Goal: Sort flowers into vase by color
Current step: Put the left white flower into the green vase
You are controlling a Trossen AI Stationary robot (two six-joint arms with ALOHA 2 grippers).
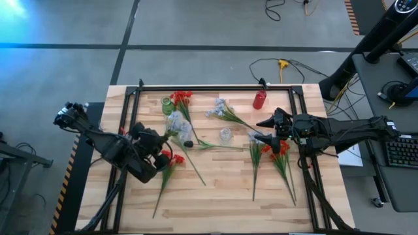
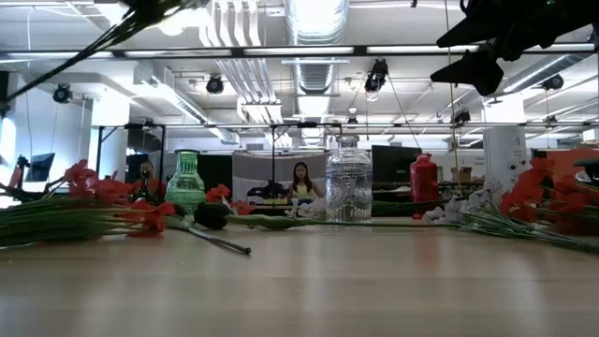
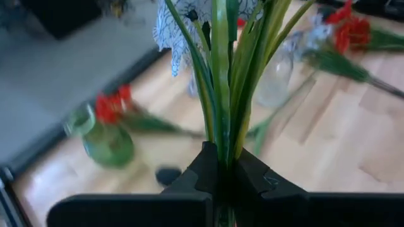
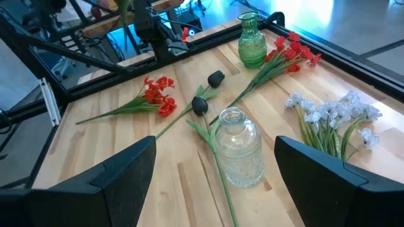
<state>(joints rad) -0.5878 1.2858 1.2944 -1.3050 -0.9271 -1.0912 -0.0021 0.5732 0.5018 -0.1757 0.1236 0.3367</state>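
**Left gripper clamped on a pale spray, right gripper wide apart**

From above, we see the left gripper (image 1: 167,138) over the table's left half, closed on a pale white-lavender spray (image 1: 177,123) near the green vase (image 1: 167,105). The right gripper (image 1: 266,129) hangs over the right half, fingers spread, holding nothing. Red flowers (image 1: 279,151) lie beneath it; another pale spray (image 1: 224,111) lies between the green vase and the red bottle (image 1: 259,99).

At table level, we see the clear glass vase (image 2: 348,192) standing mid-table, the green vase (image 2: 185,184) left of it, and red blossoms (image 2: 108,192) lying flat.

In the left wrist view, both fingers (image 3: 199,171) press together on the spray's green stems (image 3: 221,82).

In the right wrist view, the fingers (image 4: 123,173) stand well apart, empty, with the clear vase (image 4: 240,148) between them farther off, dark blossoms (image 4: 201,104) and a red spray (image 4: 158,94) beyond.
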